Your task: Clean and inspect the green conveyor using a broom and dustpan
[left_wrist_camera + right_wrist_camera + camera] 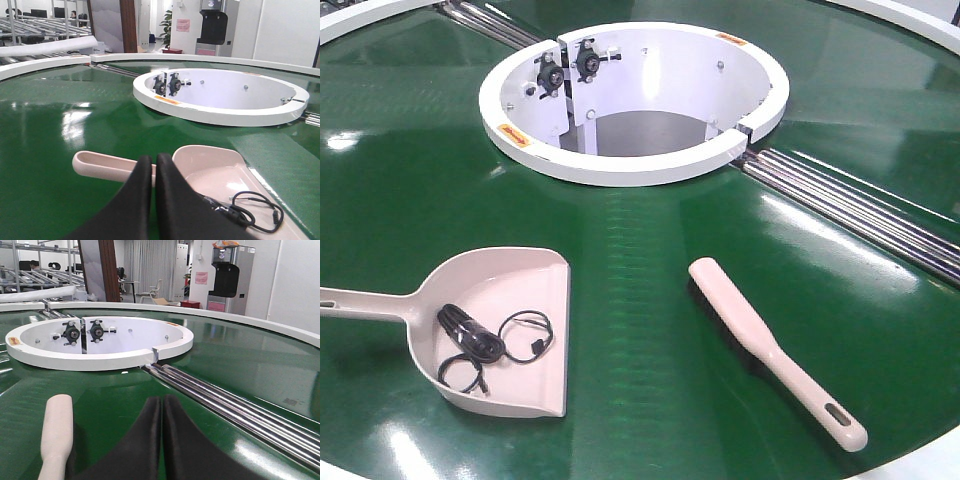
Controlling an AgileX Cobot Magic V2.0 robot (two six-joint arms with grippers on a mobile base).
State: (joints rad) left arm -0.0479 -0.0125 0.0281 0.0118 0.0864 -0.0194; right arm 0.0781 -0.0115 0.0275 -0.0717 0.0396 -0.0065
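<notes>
- Nothing legible anywhere, in any of the three views.
- Small orange-yellow stickers (508, 129) on top of the white hub ring (620, 165): print too tiny to make out. Same for a second one (731, 39) at the far rim.
- Same sort of sticker (167, 100) seen from the left wrist, blurred; another (13, 341) from the right wrist, equally unreadable.
- Pink notice (201, 277) on the back wall, also caught as a pink sheet (183, 25) from the left wrist: dark lines of text, too far off to read.
- No brand marks or numbers readable on the dustpan (510, 330) or the broom (770, 350).
</notes>
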